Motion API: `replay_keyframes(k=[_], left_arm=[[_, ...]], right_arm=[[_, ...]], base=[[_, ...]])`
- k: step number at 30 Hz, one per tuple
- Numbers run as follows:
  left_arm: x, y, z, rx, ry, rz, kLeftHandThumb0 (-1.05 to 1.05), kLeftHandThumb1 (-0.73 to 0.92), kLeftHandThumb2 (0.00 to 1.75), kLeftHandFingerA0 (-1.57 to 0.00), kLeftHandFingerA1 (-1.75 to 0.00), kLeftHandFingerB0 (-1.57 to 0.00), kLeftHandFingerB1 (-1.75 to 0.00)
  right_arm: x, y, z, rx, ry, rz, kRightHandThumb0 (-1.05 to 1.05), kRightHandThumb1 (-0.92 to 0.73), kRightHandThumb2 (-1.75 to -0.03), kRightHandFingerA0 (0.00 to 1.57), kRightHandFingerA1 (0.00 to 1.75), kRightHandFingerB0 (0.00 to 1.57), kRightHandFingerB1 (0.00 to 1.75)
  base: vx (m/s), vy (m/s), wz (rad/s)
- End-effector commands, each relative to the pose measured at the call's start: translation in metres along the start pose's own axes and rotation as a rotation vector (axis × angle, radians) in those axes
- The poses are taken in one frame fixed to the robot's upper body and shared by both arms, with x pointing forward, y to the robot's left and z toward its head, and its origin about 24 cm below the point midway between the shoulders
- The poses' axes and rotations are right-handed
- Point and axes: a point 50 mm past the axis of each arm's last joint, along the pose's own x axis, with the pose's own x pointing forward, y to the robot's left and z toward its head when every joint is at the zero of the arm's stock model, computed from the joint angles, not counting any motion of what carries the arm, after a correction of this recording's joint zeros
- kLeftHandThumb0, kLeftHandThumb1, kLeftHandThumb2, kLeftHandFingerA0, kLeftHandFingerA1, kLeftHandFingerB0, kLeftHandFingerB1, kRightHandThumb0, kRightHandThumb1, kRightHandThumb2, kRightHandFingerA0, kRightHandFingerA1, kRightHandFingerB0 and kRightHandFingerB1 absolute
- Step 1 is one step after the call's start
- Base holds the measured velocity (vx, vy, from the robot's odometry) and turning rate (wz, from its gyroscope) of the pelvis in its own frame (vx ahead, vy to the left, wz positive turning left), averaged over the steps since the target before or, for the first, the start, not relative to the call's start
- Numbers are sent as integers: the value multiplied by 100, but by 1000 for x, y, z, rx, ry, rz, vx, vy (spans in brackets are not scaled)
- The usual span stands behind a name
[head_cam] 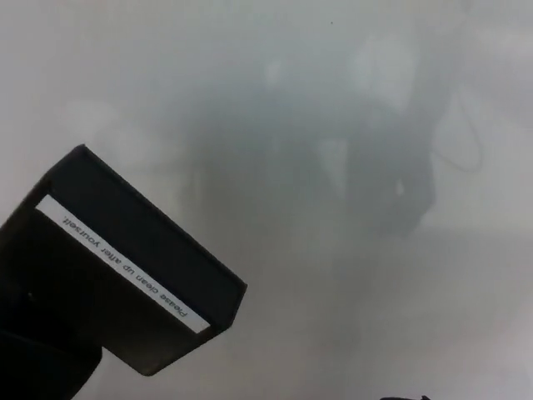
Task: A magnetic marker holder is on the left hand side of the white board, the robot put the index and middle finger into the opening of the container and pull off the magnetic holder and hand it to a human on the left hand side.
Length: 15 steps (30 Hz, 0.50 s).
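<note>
While the whiteboard (333,100) is filling nearly the whole head view with grey, blurred reflections, the holder (125,275) is sitting at about eight o'clock, tilted so its long edge is running from ten o'clock down toward four. It is a black, boxy tray with flat faces and sharp corners, and a white label strip (121,265) is reading "Please clean up after yourself" along its face. I am judging it to be stiff and fairly light, probably plastic or thin metal, and smooth enough to be slipping if it is only pinched from outside. The safest purchase is looking like the open mouth, with fingers hooked inside the wall, rather than the slick outer faces.

At the bottom left corner, around seven o'clock, a dark mass that I am taking for the left hand (37,367) is merging with the holder's lower end. The two are touching, and the hand appears to be carrying the holder from below and behind, but the box is hiding the fingers, so I cannot tell how they are set. The holder seems to be standing off the board. The right hand is not showing clearly; only a tiny dark sliver is peeking at five o'clock.
</note>
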Motion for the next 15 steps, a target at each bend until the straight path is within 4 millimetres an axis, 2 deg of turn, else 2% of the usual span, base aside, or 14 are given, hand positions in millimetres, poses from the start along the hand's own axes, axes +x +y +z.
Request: replay_keyframes(k=[1, 5, 6, 7, 10, 11, 15], left_arm=[[1, -15, 45, -59, -334, -222, -76, 92, 73, -49, -39, -39, -34], [0, -16, 48, -53, -334, -234, -78, 92, 76, -54, -40, -38, -34], [0, -17, 50, -18, -322, -245, -76, 81, 114, -47, -53, -33, -47], [1, -18, 52, -8, -309, -250, -75, 92, 76, -63, -42, -37, -34], [2, -19, 53, -35, -285, -248, -75, 92, 77, -65, -42, -39, -35], [3, -19, 52, -38, -291, -248, -83, 91, 83, -60, -44, -40, -37], [3, -19, 51, -52, -302, -247, -83, 91, 85, -56, -44, -38, -37]], right_arm=[[-7, -7, -11, -64, 42, 33, -45, -64, -58, 89, 68, 58, 59], [-6, -7, -11, -65, 44, 33, -45, -64, -58, 88, 71, 60, 59], [-6, -7, -11, -67, 44, 35, -45, -64, -59, 88, 71, 60, 59], [-6, -7, -11, -70, 44, 38, -45, -65, -59, 89, 72, 61, 59], [-6, -7, -11, -80, 39, 40, -45, -65, -59, 89, 72, 61, 59], [-6, -7, -11, -81, 38, 40, -46, -64, -59, 89, 71, 61, 59], [-5, -7, -10, -87, 31, 41, -47, -64, -59, 89, 70, 62, 59]], base=[[0, 0, 0], [0, 0, 0], [0, 0, 0], [0, 0, 0], [0, 0, 0], [0, 0, 0], [0, 0, 0]])
